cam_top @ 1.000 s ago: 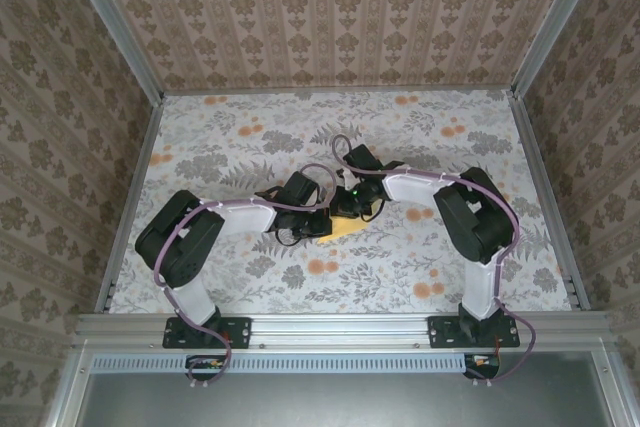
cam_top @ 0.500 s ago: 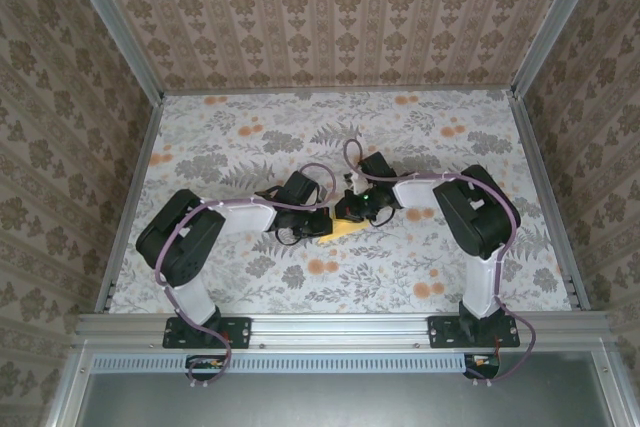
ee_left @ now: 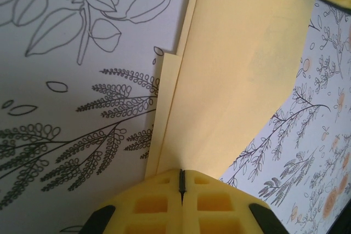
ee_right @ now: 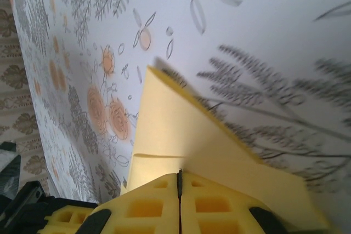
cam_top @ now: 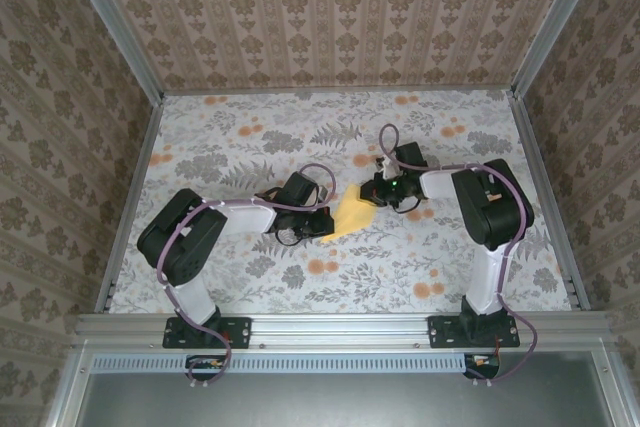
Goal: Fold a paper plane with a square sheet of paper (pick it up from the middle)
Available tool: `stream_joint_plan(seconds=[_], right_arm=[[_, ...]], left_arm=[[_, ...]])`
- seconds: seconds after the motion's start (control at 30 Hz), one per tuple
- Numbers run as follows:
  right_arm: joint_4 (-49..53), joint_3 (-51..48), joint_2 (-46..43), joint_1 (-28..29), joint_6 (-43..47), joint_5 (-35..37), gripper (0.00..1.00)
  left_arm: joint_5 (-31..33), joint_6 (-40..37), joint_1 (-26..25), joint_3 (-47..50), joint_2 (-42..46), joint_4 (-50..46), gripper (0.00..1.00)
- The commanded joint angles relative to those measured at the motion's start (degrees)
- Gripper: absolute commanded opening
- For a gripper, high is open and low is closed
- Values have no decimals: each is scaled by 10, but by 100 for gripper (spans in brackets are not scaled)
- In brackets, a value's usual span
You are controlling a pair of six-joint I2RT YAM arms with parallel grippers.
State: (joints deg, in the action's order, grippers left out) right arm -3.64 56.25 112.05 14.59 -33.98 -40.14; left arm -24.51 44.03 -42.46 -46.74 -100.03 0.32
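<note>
Near the middle of the counter (cam_top: 230, 152), the pale-yellow sheet of paper (cam_top: 352, 215) hung stretched between the two claws. It was folded into layers with straight creases. Whether it touched the printed surface below could not be told. The left claw (cam_top: 325, 230) was clamped shut on its lower-left end. In the left wrist view the yellow pads (ee_left: 156, 195) met on the narrow end of the sheet, where a folded strip ran along its left edge. The right claw (cam_top: 372, 197) was pinched on the upper-right end. In the right wrist view its pads (ee_right: 148, 204) were pressed together on the paper. A crease crossed just above them, and a pointed corner stuck out beyond. Orange flower prints (cam_top: 322, 267) dotted the counter just nearer the bases.
</note>
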Motion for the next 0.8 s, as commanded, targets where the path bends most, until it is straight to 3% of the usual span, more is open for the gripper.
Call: stream_joint_plan(seconds=[0.0,0.3,0.5,0.63,0.77], right_arm=[[13,10,11,-36,20,57,8],[29,18,-54,-46,15,67,8],[25,-20,-99,34,-15,85,9],[7,-31,-90,105,-53,97,8],[-9,-34,-64,139,-81,87,9]], left_arm=[[7,6,-1,32,-31,-84,0],[5,-2,0,25,-28,-82,0],[3,-6,-1,13,-28,-79,0],[4,-6,0,11,-27,-79,0],[4,-8,0,11,-25,-80,0]])
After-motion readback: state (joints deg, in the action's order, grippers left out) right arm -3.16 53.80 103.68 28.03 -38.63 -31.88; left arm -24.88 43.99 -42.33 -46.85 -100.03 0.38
